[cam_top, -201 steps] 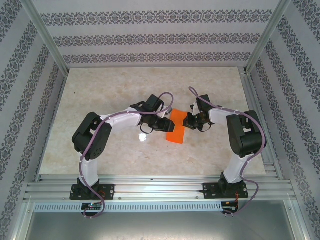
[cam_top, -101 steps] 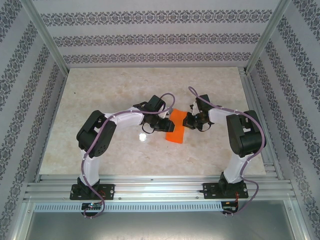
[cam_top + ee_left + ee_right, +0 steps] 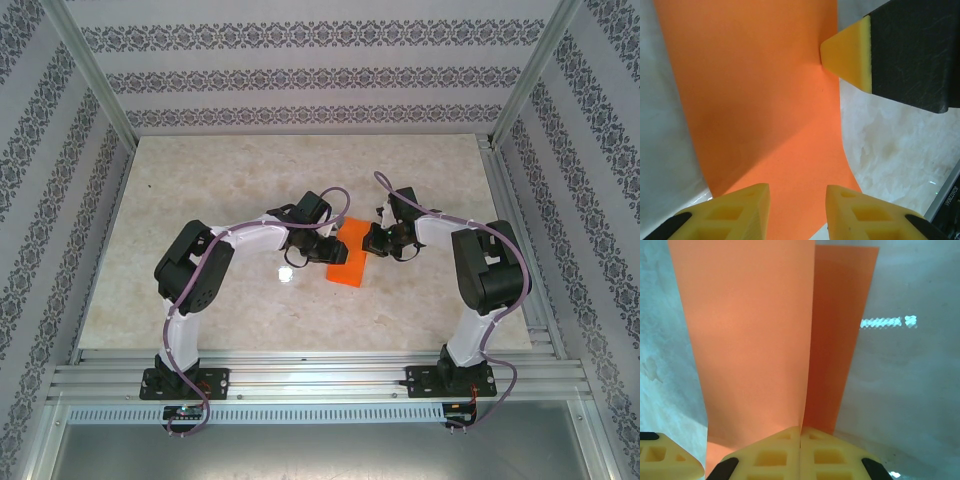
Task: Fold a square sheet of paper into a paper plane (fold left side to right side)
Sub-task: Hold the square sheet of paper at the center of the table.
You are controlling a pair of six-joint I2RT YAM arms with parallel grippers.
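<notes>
The square sheet of paper (image 3: pixel 348 265) is bright orange and shows as a narrow strip on the table's middle, between both grippers. My left gripper (image 3: pixel 328 247) is at its left side. In the left wrist view the yellow jaws (image 3: pixel 797 212) stand apart over the paper (image 3: pixel 760 100), gripping nothing. My right gripper (image 3: pixel 372 240) is at the right side. In the right wrist view its fingers (image 3: pixel 800 435) are shut together on the edge of a raised flap (image 3: pixel 750 340), with a darker layer (image 3: pixel 840 340) beneath. Its fingertip (image 3: pixel 847 57) meets the paper's right edge.
The marble-look tabletop (image 3: pixel 220 180) stretches to both sides and to the back. Patterned walls and aluminium posts (image 3: pixel 95 80) enclose it. A rail (image 3: pixel 320 375) runs along the near edge by the arm bases. A bright glare spot (image 3: pixel 285 275) lies left of the paper.
The left arm's elbow has swung a little right and its jaws have narrowed slightly. The right gripper stays shut, and the paper has shifted slightly left.
</notes>
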